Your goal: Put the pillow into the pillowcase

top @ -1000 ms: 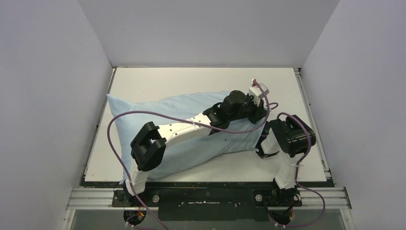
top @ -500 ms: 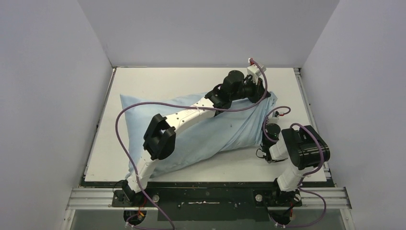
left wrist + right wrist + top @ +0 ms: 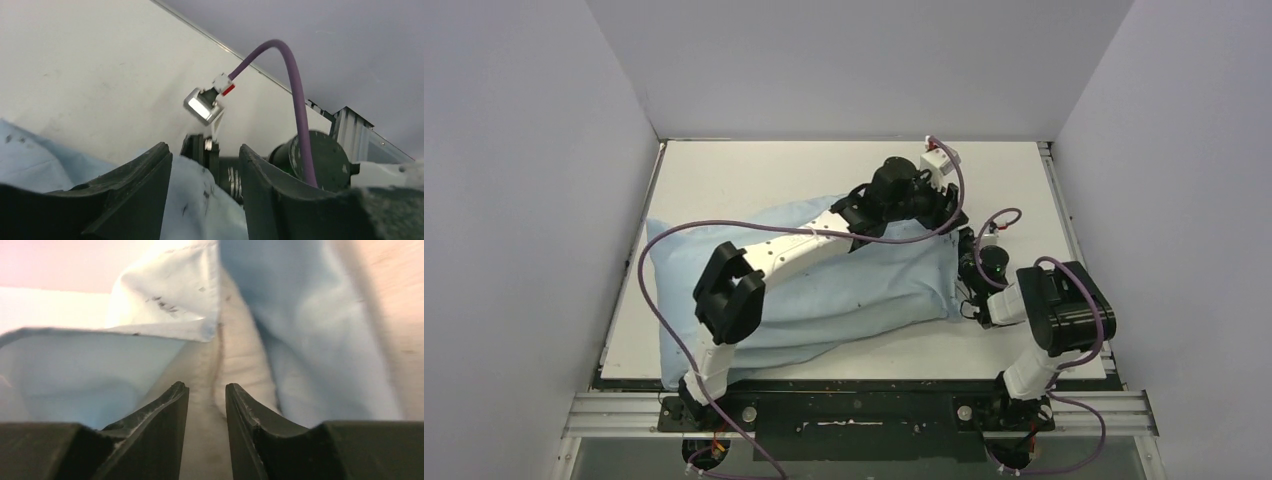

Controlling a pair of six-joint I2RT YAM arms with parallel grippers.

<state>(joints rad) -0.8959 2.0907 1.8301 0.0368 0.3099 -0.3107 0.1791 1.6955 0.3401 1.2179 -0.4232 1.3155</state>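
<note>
The plump off-white stuffed pillow (image 3: 235,365) seems almost wholly inside the wrinkled light blue fabric pillowcase (image 3: 824,290) lying across the white surface (image 3: 754,170). Only its end shows at the right-hand mouth, so I judge a last tuck is left. The left gripper (image 3: 204,148) reaches over to that mouth, jaws spread with blue cloth between; the right gripper (image 3: 206,386) faces it, jaws near together, pinching or not I cannot tell.
</note>
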